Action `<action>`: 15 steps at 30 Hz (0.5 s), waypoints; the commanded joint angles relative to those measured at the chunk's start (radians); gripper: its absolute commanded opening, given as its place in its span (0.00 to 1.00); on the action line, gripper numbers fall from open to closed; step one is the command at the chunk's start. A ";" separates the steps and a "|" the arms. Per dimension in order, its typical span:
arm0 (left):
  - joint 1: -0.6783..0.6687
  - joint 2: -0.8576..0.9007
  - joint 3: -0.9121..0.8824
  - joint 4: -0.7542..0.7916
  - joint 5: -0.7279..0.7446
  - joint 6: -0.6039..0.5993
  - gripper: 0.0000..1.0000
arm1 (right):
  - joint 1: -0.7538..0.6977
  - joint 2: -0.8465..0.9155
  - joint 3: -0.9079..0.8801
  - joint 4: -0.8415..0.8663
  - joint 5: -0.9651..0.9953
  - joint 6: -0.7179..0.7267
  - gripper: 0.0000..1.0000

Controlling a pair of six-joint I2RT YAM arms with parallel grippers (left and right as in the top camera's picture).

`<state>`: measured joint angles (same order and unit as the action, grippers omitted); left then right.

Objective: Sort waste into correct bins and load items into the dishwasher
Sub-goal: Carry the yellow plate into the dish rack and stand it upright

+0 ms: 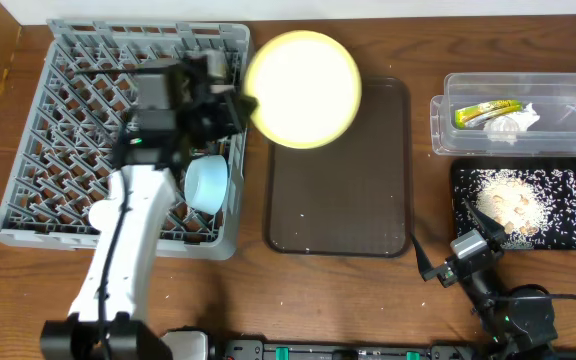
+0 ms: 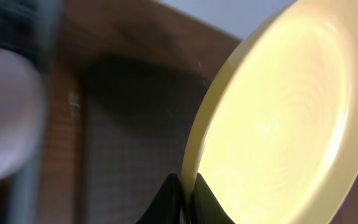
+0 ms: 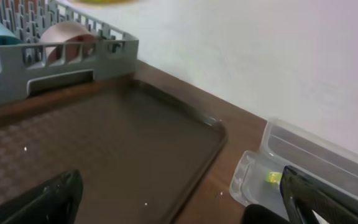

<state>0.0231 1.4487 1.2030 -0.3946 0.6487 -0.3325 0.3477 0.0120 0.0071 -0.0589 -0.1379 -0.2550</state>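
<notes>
Above brown tray [image 1: 340, 195] corner: yellow plate [image 1: 303, 88], rim pinched between left gripper [image 2: 188, 186] fingers; dish rack [image 1: 63, 130] adjacent (blue bowl [image 1: 208, 183] inside); right gripper [image 3: 179, 202] splayed wide.

No legible text, label, brand, number or sign in any view. Yellow-green snack wrapper [image 1: 487, 113] in clear tub [image 1: 440, 130], beyond right jaws: print too small to read.

You can't identify the pale blurred blob [image 2: 5, 112] at the left wrist view's left. There the yellow plate [image 2: 291, 124] runs off the top and right edges. Overhead, the left arm [image 1: 133, 215] covers part of the dish rack [image 1: 58, 150].
</notes>
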 commanded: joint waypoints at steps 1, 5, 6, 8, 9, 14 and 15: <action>0.115 -0.051 0.009 -0.001 0.013 0.002 0.08 | -0.013 -0.005 -0.002 -0.003 0.002 -0.004 0.99; 0.253 -0.092 0.009 -0.008 -0.071 0.003 0.08 | -0.013 -0.005 -0.002 -0.003 0.003 -0.004 0.99; 0.283 -0.095 0.009 -0.008 -0.090 0.004 0.08 | -0.013 -0.005 -0.002 -0.003 0.003 -0.004 0.99; 0.337 -0.095 0.009 -0.008 -0.119 0.011 0.08 | -0.013 -0.005 -0.002 -0.003 0.003 -0.004 0.99; 0.361 -0.095 0.006 -0.006 -0.135 0.016 0.08 | -0.013 -0.005 -0.002 -0.003 0.003 -0.004 0.99; 0.451 -0.087 -0.012 0.004 -0.272 0.026 0.08 | -0.013 -0.005 -0.002 -0.003 0.003 -0.004 0.99; 0.465 -0.082 -0.014 0.008 -0.297 0.026 0.07 | -0.013 -0.005 -0.002 -0.003 0.003 -0.004 0.99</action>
<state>0.4549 1.3632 1.2007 -0.3962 0.4587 -0.3309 0.3477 0.0120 0.0071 -0.0589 -0.1379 -0.2550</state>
